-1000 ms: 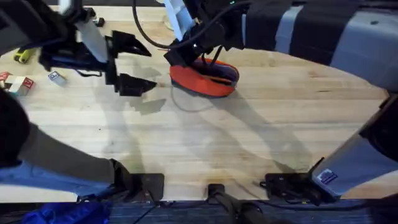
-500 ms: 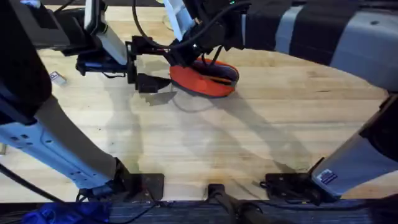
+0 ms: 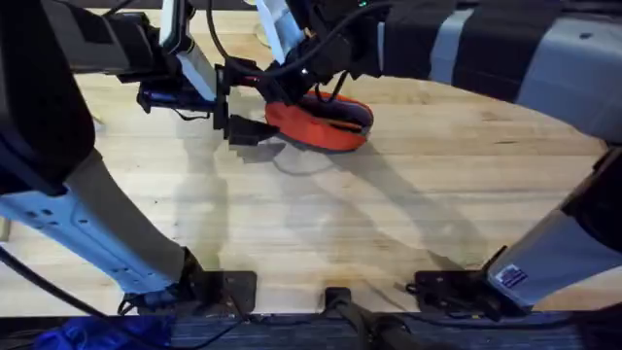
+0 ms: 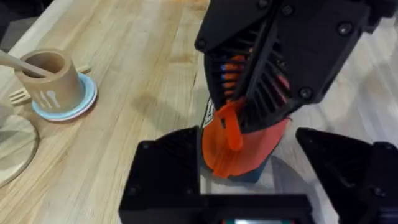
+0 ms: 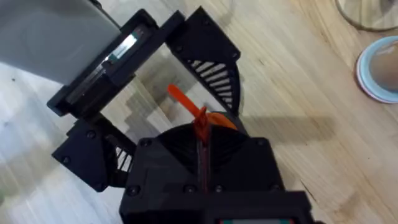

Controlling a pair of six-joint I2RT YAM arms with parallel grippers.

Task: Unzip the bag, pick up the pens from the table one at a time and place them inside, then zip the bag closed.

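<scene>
The orange bag (image 3: 321,122) lies at the table's (image 3: 321,224) far middle, its dark opening facing right. My right gripper (image 3: 289,86) is at the bag's left end, shut on an orange tab (image 5: 198,117) that sticks up from it. My left gripper (image 3: 253,101) stands open just left of that end, one finger on each side. In the left wrist view the bag's end (image 4: 249,152) sits between my open fingers (image 4: 168,174), under the right gripper (image 4: 231,115). The pens are out of view.
A wooden cup (image 4: 53,74) holding utensils stands on a blue coaster (image 4: 84,102) beyond the bag, with a glass rim (image 4: 15,155) beside it. The near half of the table is bare wood.
My left arm has swung right across the table, and its open gripper now brackets the bag's left end. The right gripper and the bag have not moved.
</scene>
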